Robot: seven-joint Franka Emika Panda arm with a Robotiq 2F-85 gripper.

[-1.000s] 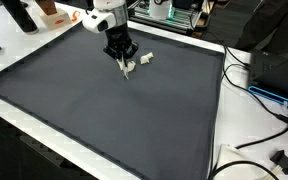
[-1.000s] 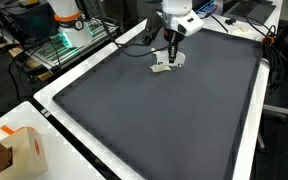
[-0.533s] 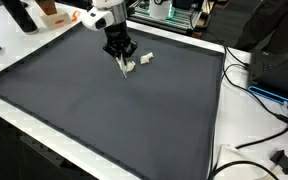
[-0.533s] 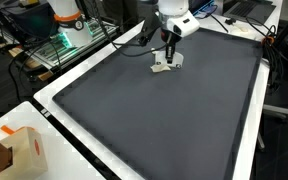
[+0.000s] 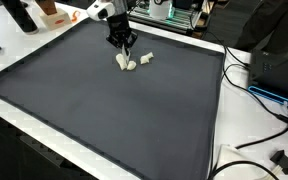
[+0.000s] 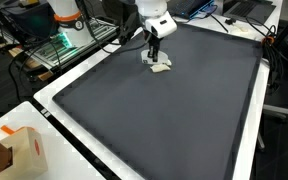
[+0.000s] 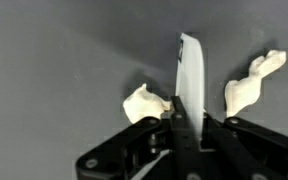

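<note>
My gripper (image 5: 122, 43) hangs over the far part of a dark grey mat (image 5: 104, 110), and also shows in an exterior view (image 6: 154, 50). In the wrist view the gripper (image 7: 187, 118) is shut on a thin white flat strip (image 7: 190, 75) that sticks out past the fingertips. Two small crumpled white pieces lie on the mat below it, one to the left (image 7: 144, 103) and one to the right (image 7: 249, 85) of the strip. They show in both exterior views (image 5: 125, 63) (image 6: 160, 66), close to the gripper.
The mat lies on a white table (image 5: 44, 135). Black cables (image 5: 256, 85) and a dark box lie off its one side. A brown carton (image 6: 19, 150) stands at a near corner. An equipment rack (image 6: 69, 40) and a black bottle (image 5: 19, 15) stand beyond the far edge.
My gripper has moved toward the mat's far edge with the white strip in it. The white pieces stay on the mat, now uncovered close to it.
</note>
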